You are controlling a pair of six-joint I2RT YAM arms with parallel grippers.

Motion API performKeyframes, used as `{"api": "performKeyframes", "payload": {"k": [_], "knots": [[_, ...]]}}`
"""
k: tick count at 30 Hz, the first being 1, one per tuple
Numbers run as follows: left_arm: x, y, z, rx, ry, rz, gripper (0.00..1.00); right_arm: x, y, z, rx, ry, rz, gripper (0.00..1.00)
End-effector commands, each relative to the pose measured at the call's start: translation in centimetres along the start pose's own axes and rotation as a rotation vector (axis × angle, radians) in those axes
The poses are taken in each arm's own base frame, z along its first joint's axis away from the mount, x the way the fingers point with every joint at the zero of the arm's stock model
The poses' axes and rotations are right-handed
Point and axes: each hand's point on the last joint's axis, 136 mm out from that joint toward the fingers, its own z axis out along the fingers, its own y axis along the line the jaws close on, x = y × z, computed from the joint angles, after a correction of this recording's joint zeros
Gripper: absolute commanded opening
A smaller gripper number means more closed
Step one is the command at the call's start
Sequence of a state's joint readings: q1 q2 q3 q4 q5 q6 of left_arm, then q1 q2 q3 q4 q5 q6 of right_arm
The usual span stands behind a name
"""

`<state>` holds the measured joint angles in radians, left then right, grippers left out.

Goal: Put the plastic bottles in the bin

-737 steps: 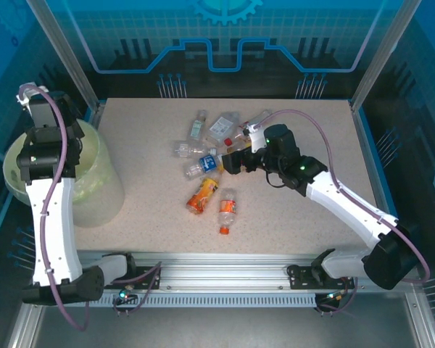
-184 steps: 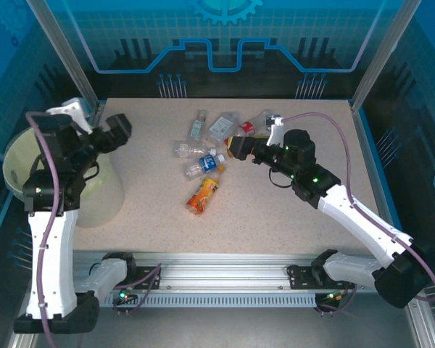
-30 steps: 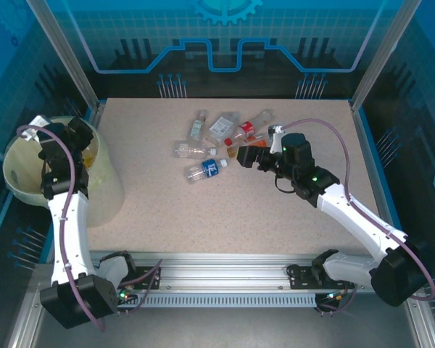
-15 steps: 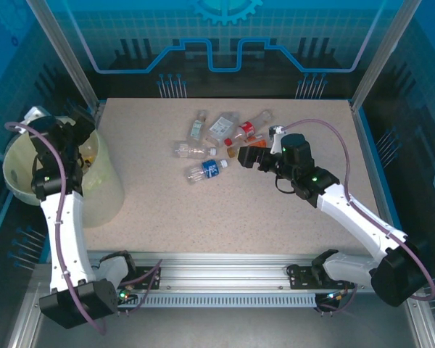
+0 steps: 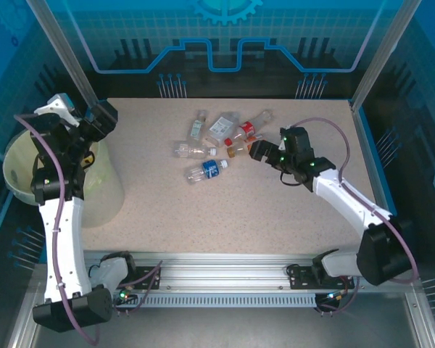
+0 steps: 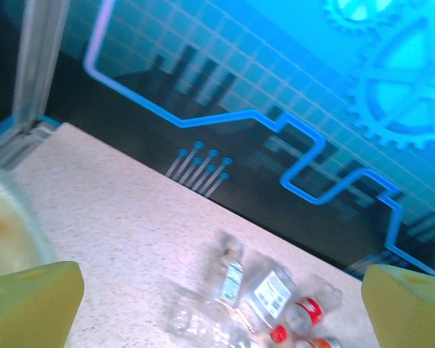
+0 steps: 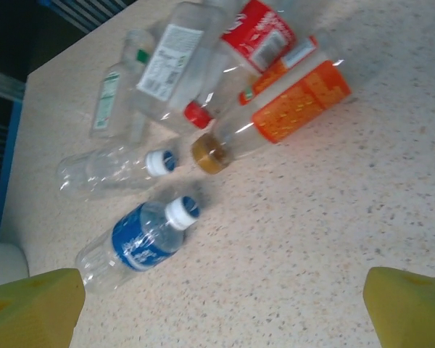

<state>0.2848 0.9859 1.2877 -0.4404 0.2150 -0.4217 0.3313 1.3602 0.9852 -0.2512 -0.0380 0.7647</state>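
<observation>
Several plastic bottles lie in a cluster at the table's far middle: a blue-labelled one (image 5: 206, 169) (image 7: 138, 243), an orange one (image 7: 290, 112), a red-labelled one (image 5: 250, 128) (image 7: 264, 32), a white-labelled one (image 5: 223, 127) (image 7: 174, 61) and a small green-labelled one (image 5: 196, 125) (image 6: 228, 275). The pale yellow-green bin (image 5: 105, 188) stands at the table's left edge, and something orange shows inside its rim (image 6: 7, 217). My left gripper (image 5: 104, 116) (image 6: 221, 308) hangs open and empty above the bin's far rim, facing the bottles. Just right of the cluster, my right gripper (image 5: 257, 151) (image 7: 221, 312) stands open and empty.
A clear bottle with a blue-and-white cap (image 5: 191, 150) (image 7: 109, 170) lies left of the orange one. Bare speckled tabletop (image 5: 225, 210) spreads between the cluster and the near edge. Metal posts (image 5: 65, 61) and blue panels wall the table at the back and sides.
My left gripper opened wide over the bin, then swung right toward the table. The right wrist turned and drew back slightly, still open beside the bottles.
</observation>
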Motion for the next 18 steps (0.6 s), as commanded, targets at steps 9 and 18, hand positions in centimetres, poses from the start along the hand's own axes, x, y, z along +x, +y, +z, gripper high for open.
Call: {"api": "performKeyframes", "payload": {"k": [9, 18], "knots": [[3.7, -7.6, -3.1, 0.414, 0.129, 0.165, 0.99, -3.4, -4.2, 7.1, 0.125, 0.103, 0.374, 1.00], [4.9, -6.8, -2.9, 0.396, 0.144, 0.171, 0.99, -2.5, -6.9, 13.7, 0.313, 0.106, 0.630, 0.96]]}}
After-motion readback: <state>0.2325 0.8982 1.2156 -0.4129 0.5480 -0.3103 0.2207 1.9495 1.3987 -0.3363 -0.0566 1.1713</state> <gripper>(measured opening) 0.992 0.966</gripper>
